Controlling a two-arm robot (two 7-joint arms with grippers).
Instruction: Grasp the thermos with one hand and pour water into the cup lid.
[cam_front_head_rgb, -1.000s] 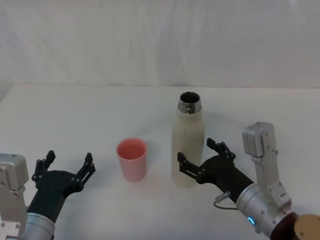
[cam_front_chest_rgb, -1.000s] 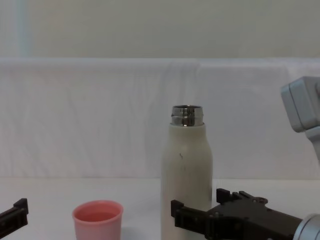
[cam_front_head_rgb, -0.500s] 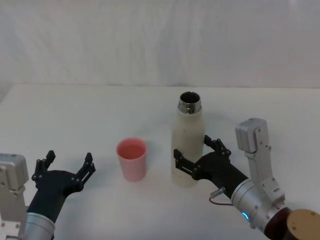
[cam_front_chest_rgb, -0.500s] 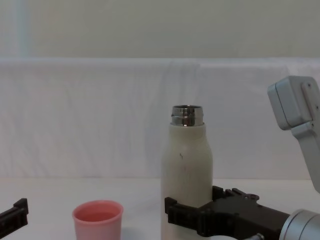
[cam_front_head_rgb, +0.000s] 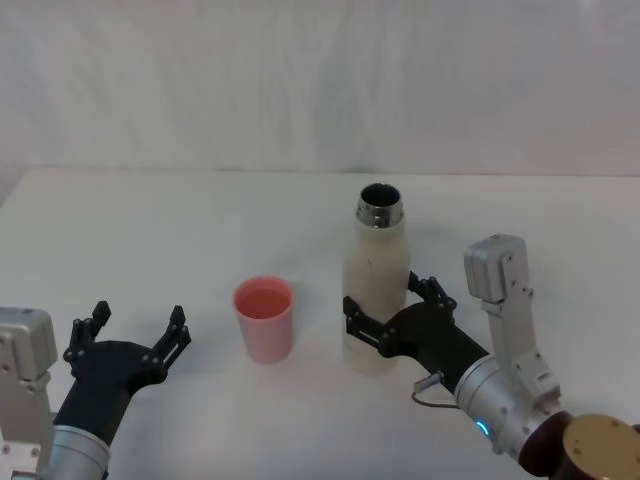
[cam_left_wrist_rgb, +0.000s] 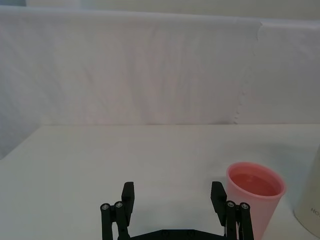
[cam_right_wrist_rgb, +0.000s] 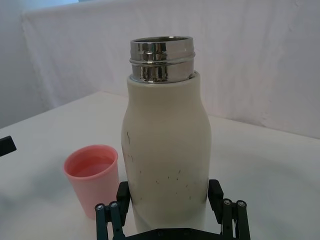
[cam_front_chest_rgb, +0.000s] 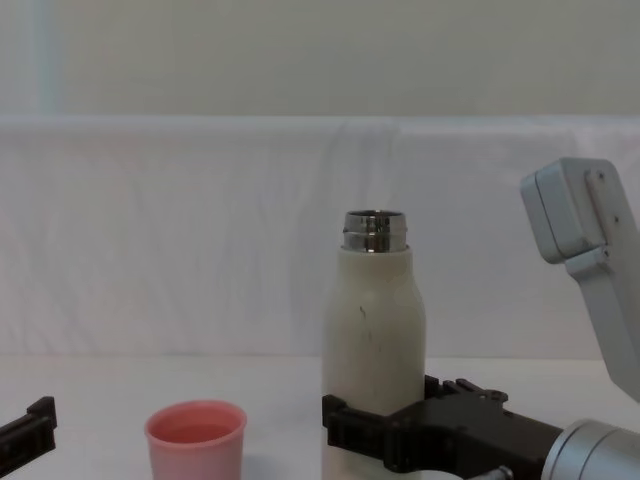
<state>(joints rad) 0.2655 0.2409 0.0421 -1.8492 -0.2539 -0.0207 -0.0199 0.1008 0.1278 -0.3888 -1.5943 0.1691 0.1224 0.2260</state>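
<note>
The cream-white thermos stands upright and uncapped right of the table's centre, its steel neck open at the top. The pink cup lid stands a short way to its left. My right gripper is open, one finger on each side of the thermos's lower body. In the right wrist view the thermos sits between the right gripper's fingers, with the cup lid beside it. My left gripper rests open near the front left, with nothing in it. From the chest view the thermos towers over the cup lid.
The white table ends at a white cloth backdrop behind it. The right arm's grey wrist housing rises just right of the thermos. The left wrist view has the cup lid to the right of the left gripper.
My right gripper has slid forward and leftward, so its fingers now reach farther around the thermos. The thermos, cup lid and left gripper have stayed where they were.
</note>
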